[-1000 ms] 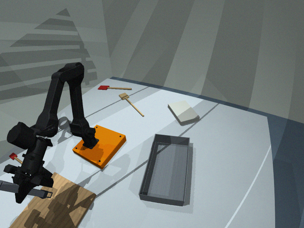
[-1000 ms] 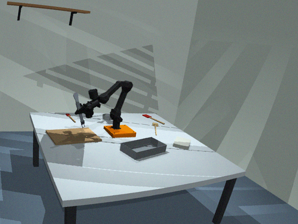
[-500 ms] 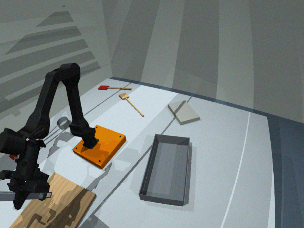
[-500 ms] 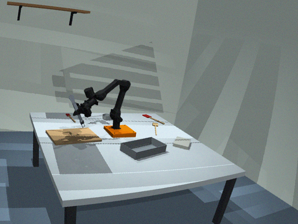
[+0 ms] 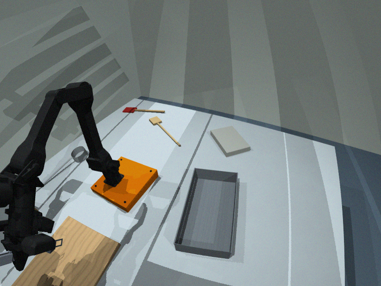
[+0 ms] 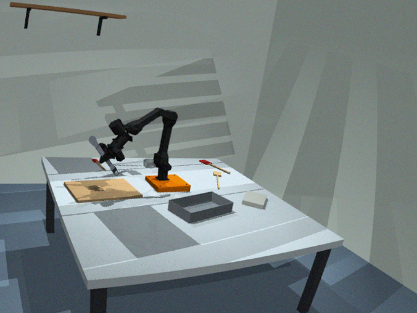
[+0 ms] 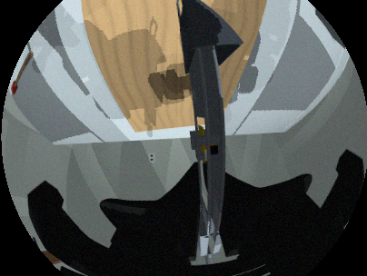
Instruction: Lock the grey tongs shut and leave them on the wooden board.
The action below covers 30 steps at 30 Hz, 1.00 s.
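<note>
Wooden board cut off (top view).

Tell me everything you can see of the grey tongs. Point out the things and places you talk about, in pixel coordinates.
The grey tongs (image 5: 5, 259) (image 6: 111, 165) (image 7: 215, 104) look metallic, with two long, narrow arms lying close together. One end carries a thin wire loop (image 5: 58, 242); the other is broader and rounded. They slant in the air, rounded end up and loop end down, near the wooden board (image 5: 101, 243) (image 6: 103, 191) (image 7: 114, 68). The end effector (image 5: 19, 265) (image 6: 102, 159) (image 7: 201, 166) grips them partway along. Whether the hinge lock has caught cannot be seen.
</note>
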### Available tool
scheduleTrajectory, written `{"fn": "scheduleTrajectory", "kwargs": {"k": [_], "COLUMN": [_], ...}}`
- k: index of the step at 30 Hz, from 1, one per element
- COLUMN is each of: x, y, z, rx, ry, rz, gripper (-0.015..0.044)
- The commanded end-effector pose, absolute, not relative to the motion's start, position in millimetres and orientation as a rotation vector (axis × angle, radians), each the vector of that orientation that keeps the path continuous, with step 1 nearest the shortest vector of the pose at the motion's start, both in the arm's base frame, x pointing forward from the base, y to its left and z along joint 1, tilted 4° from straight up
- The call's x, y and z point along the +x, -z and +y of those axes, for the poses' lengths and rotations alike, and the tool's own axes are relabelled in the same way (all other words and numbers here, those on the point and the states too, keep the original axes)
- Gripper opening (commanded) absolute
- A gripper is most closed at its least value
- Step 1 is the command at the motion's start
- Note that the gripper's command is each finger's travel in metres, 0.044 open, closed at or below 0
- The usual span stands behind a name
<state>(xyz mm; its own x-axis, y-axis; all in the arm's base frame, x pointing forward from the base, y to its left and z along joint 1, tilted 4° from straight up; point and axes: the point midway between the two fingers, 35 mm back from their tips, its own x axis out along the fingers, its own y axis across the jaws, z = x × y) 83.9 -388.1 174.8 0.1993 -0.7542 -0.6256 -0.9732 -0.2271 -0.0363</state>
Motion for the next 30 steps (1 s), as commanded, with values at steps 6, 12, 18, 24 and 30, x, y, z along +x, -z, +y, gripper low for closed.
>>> {"fn": "scheduleTrajectory", "kwargs": {"k": [6, 12, 18, 24, 30], "x": [85.5, 86.4, 87.0, 87.3, 87.3], "y": [-176.6, -176.4, -176.5, -176.9, -177.7], "z": [-397.8, -400.8, -402.4, -402.5, -401.2], "rx": [-1.964, -1.902, -1.84, -1.777, -1.711], "ry": [-0.801, -0.876, -0.949, -1.02, -1.088], "rz": [1.56, 1.519, 1.478, 1.435, 1.39], "gripper": [-0.015, -0.015, -0.015, -0.015, -0.015]}}
